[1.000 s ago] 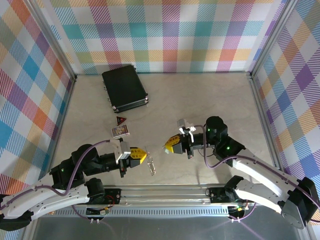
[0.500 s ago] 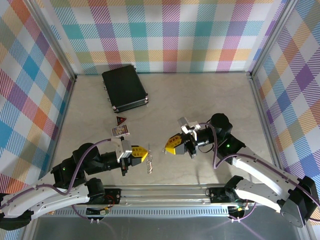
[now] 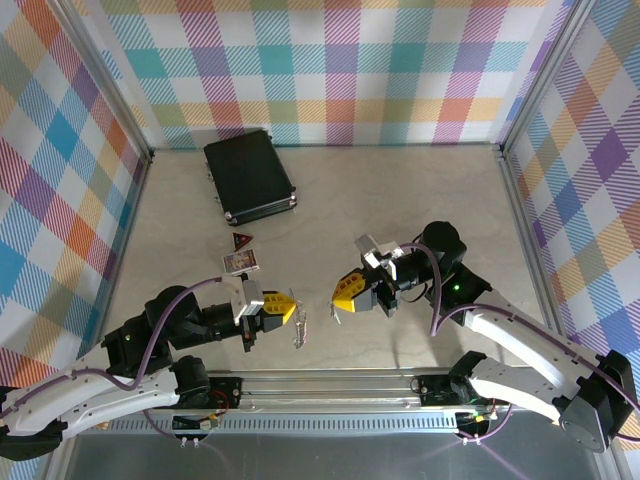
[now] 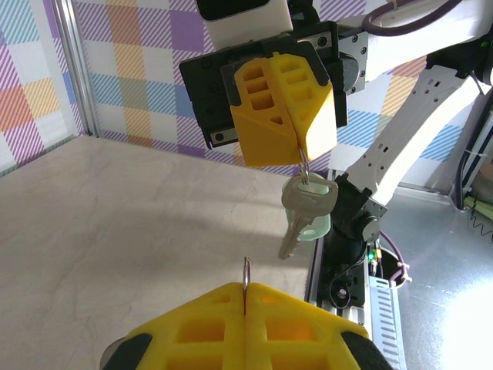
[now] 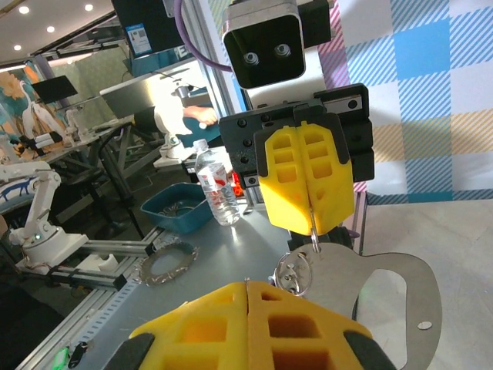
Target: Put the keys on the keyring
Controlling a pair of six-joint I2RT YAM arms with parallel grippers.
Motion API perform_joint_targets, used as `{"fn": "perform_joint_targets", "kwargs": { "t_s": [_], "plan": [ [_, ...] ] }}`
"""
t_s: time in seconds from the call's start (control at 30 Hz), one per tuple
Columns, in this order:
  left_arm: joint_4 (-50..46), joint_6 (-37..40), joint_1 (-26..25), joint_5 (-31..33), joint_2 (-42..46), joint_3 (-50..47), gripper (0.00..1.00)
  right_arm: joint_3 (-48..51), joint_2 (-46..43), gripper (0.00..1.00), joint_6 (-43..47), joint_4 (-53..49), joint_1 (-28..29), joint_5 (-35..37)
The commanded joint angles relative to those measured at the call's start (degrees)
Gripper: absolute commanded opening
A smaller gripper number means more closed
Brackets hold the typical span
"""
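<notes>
Keys (image 4: 308, 197) dangle from the clamped right gripper (image 4: 299, 154), facing the left gripper (image 5: 312, 223), which pinches the hanging keyring (image 5: 428, 293), seemingly ready for threading.

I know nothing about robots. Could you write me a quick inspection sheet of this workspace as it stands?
Surface: pale, stone-patterned table.
Job's things: key dangles from the right gripper; keyring hangs from the left gripper; the two are apart.
Clutter: black case back left; small card and red triangle tag near the left arm.
Grippers: both shut, each pinching a thin ring.
Cables: purple cables looped along both arms.
Surroundings: checked walls, metal frame.
</notes>
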State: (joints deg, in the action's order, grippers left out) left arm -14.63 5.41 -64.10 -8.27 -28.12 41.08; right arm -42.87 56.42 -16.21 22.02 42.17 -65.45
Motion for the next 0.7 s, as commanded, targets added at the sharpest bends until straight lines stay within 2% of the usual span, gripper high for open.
{"fn": "perform_joint_targets", "kwargs": {
  "t_s": [0.0,0.27,0.47,0.67],
  "plan": [
    [3.9,0.3,-0.4,-1.5,-0.5,2.2,0.0,-2.0,0.1,0.0,2.0,-0.3,0.0,-1.3],
    [9.0,0.4,-0.4,-2.3,-1.3,0.8,0.0,1.8,-1.5,0.0,-1.9,7.0,0.4,6.6],
    [11.9,0.2,-0.3,-2.9,-3.2,0.4,0.0,4.3,-4.5,0.0,-0.7,6.2,2.0,13.5],
    [14.3,-0.5,-0.4,-3.8,-3.7,-0.1,0.0,5.2,-8.0,0.0,2.2,0.9,3.3,18.8]
  ]
}}
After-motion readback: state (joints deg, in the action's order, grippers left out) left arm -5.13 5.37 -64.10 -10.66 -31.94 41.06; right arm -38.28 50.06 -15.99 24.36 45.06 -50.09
